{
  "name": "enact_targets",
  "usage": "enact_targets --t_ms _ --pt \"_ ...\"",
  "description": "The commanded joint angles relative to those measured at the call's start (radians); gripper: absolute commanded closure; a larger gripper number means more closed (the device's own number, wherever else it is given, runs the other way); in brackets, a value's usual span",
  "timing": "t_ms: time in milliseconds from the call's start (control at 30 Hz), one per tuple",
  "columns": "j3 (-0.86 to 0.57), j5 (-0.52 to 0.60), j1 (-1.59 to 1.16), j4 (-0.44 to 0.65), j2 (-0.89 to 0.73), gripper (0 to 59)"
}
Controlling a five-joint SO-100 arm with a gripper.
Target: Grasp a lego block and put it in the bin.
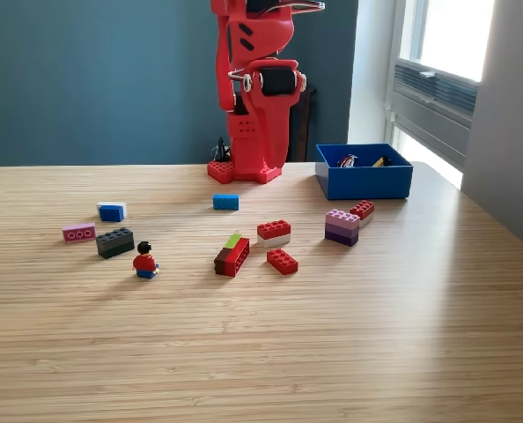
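A little toy man (144, 261) stands low in the middle-left of the frame, closest to us. Beside him lie red blocks (282, 261), a purple block (342, 226) and a black block (114, 241). The blue bin (364, 180) sits at the upper right. The red arm (257, 88) stands at the top middle, folded up. I cannot tell if its hand is open.
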Motion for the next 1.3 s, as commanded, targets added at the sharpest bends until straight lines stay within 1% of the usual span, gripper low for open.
enact_targets --t_ms 33,867,1067,1133,1233,1300 --pt "-0.003 -0.003 0.014 -0.034 0.029 48.3" --pt "0.031 0.008 0.014 -0.035 0.029 49.3" --pt "0.043 0.017 0.032 -0.069 0.029 49.1" --pt "0.055 0.029 0.052 -0.089 0.029 48.8" --pt "0.075 0.081 0.086 -0.114 0.029 47.4" --pt "0.084 0.133 0.11 -0.12 0.029 44.8"
